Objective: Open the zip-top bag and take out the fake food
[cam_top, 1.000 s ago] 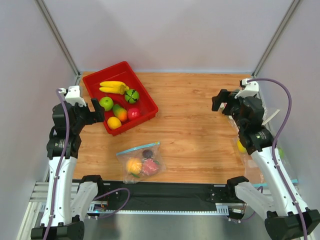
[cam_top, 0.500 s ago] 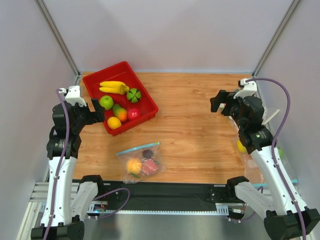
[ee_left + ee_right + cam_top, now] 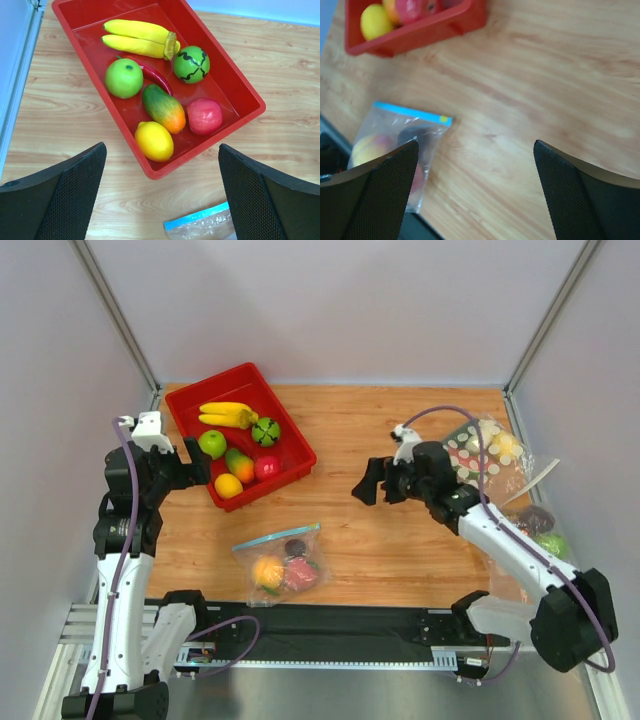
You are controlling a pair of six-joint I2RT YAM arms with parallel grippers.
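Observation:
The zip-top bag [image 3: 282, 560] lies flat near the table's front edge, its light blue zip strip [image 3: 277, 536] on the far side. Inside it are the fake food: a yellow-orange fruit [image 3: 267, 571], a pink-red one [image 3: 301, 572] and a dark purple one [image 3: 295, 547]. The bag's corner shows in the left wrist view [image 3: 200, 225] and much of the bag in the right wrist view [image 3: 400, 140]. My left gripper [image 3: 190, 465] is open and empty at the left, beside the red tray. My right gripper [image 3: 372, 485] is open and empty above mid-table, right of the bag.
A red tray [image 3: 295, 435] at the back left holds bananas [image 3: 226, 414], a green apple [image 3: 212, 446], a lemon [image 3: 228, 485] and other fake fruit. A bigger crinkly bag [image 3: 490, 455] with white discs lies at the right, with more fruit [image 3: 545, 530] near the right edge.
My right arm has swung left and forward from the right side to above mid-table, uncovering the crinkly bag. The left arm and the zip-top bag have not moved.

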